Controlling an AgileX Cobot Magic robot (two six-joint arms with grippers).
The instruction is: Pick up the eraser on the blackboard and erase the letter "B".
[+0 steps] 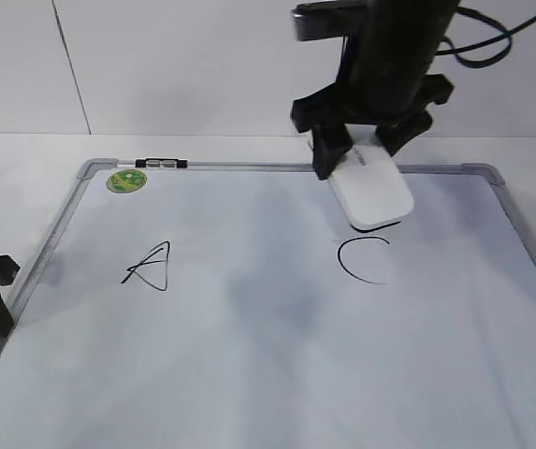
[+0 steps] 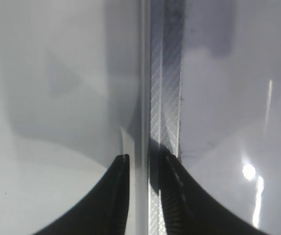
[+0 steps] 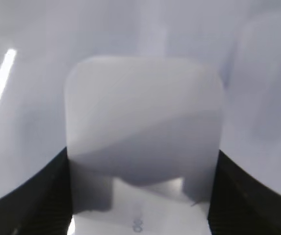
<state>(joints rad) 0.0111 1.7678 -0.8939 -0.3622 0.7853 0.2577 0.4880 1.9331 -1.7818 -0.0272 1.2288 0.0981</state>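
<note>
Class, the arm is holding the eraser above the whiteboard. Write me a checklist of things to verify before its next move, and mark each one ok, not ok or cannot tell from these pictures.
1. Eraser gripped by the right gripper: ok; fingers flank both its sides in the right wrist view.
2. Eraser pressed on the whiteboard: cannot tell; its front edge looks tilted just above the surface.
3. Letter "B" present between the "A" and "C": not ok; only a faint grey smudge shows there.
4. "C" intact: not ok; its right side looks incomplete.
5. Left gripper out of the way: ok; it sits at the board's left frame.
</note>
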